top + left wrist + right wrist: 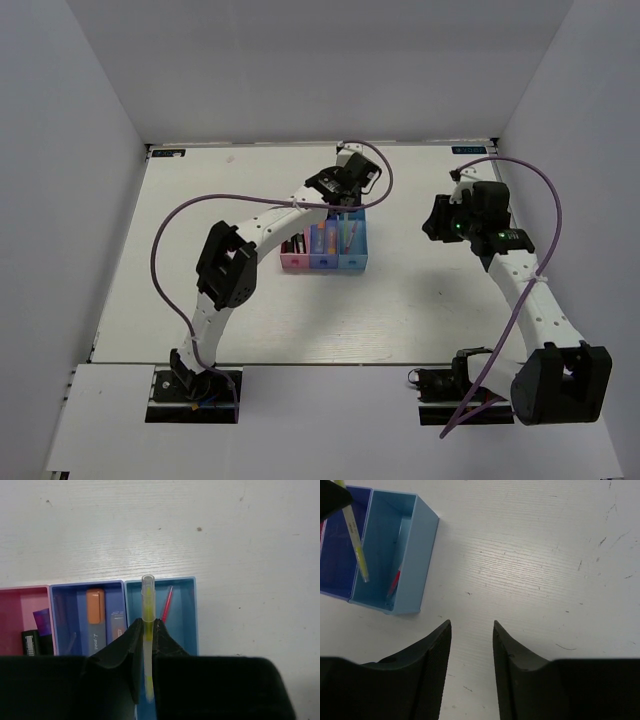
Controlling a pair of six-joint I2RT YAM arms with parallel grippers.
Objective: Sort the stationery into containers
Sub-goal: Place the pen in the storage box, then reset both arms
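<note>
Left wrist view: I read small dark print running along barrel of orange marker (95, 611) in blue bin (87, 584). Looks like "point", character before it unclear to me. Black marker (31, 643) in pink bin (25, 587) carries white barcode-style label, no digits legible. Top view: dark sticker (165, 152) far left, dark sticker (470, 150) far right, print on both too small to read.

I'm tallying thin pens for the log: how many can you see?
2. The red-pink pen lies in the teal bin; the pale-yellow pen is clamped in the left gripper. The gripper may hide others.
</note>
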